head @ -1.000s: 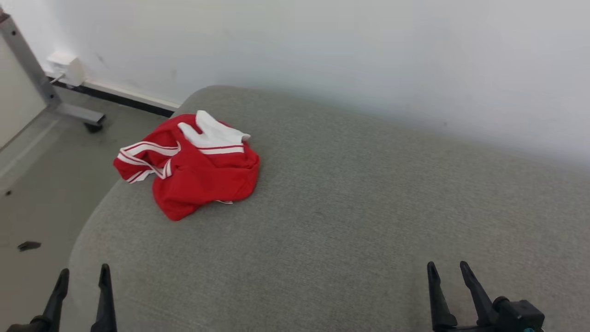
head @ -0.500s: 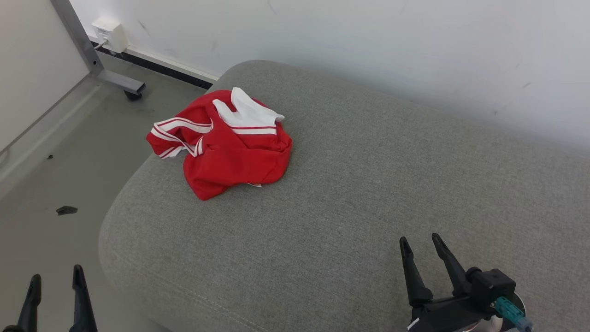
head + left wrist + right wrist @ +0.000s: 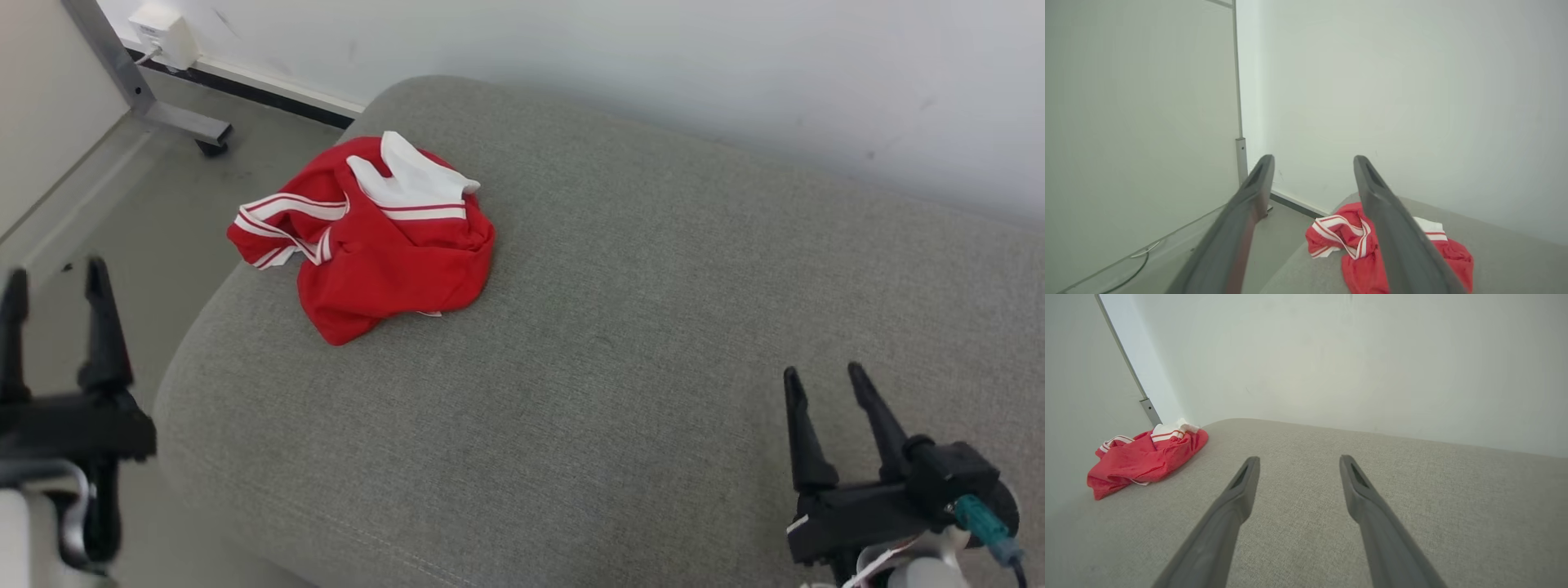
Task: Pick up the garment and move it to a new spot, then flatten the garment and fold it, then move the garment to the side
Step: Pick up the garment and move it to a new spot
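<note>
A crumpled red garment (image 3: pixel 384 245) with white stripes and a white patch lies on the far left corner of the grey cushioned surface (image 3: pixel 620 327). In the left wrist view the garment (image 3: pixel 1347 245) sits beyond my fingers; in the right wrist view the garment (image 3: pixel 1143 459) is far off to the left. My left gripper (image 3: pixel 53 278) hangs open over the floor, left of the cushion's edge and nearer than the garment, holding nothing. My right gripper (image 3: pixel 824 377) stands open above the cushion's near right part, well clear of the garment.
A white wall (image 3: pixel 653 65) runs behind the cushion. On the floor at the far left stands a grey metal frame leg with a caster (image 3: pixel 208 143), and a white box (image 3: pixel 163 28) sits by the baseboard. The cushion's rounded left edge (image 3: pixel 180 359) drops to the floor.
The camera view has shifted. My left gripper has risen higher beside the cushion's left edge, and my right gripper has moved a little at the same height. The garment lies as before.
</note>
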